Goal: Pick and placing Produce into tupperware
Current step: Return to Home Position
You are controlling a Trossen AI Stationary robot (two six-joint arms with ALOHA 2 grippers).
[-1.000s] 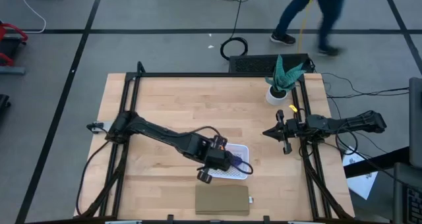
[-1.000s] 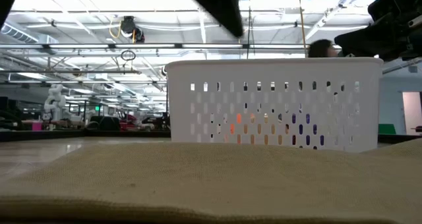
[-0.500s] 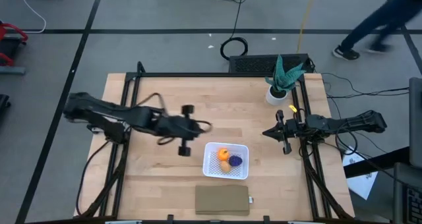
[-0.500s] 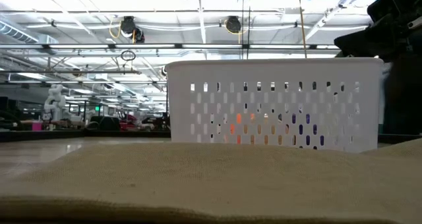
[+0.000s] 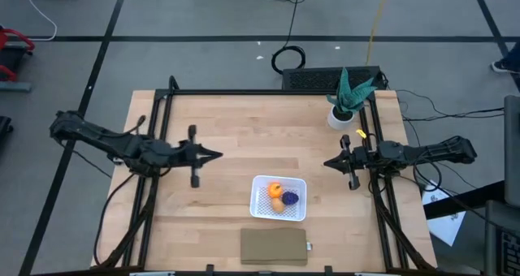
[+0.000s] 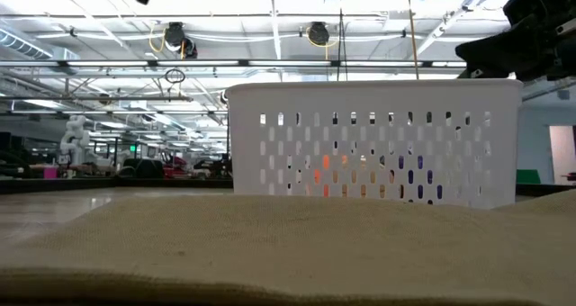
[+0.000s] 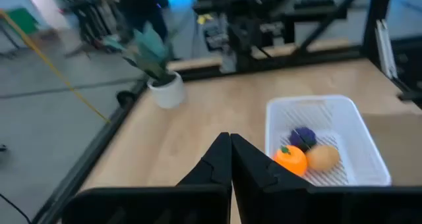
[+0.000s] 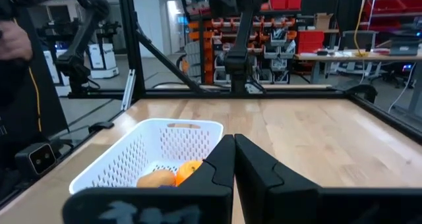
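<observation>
Left hand (image 5: 218, 155) pulled back from tupperware (image 5: 296, 185), closed

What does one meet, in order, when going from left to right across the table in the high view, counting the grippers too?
left gripper → white basket → right gripper

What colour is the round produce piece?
Orange; the round piece shows best in the left wrist view.

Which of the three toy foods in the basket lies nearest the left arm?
The round orange one. It sits on the basket's side facing the left arm, with the tan piece and the purple piece beyond it.
</observation>
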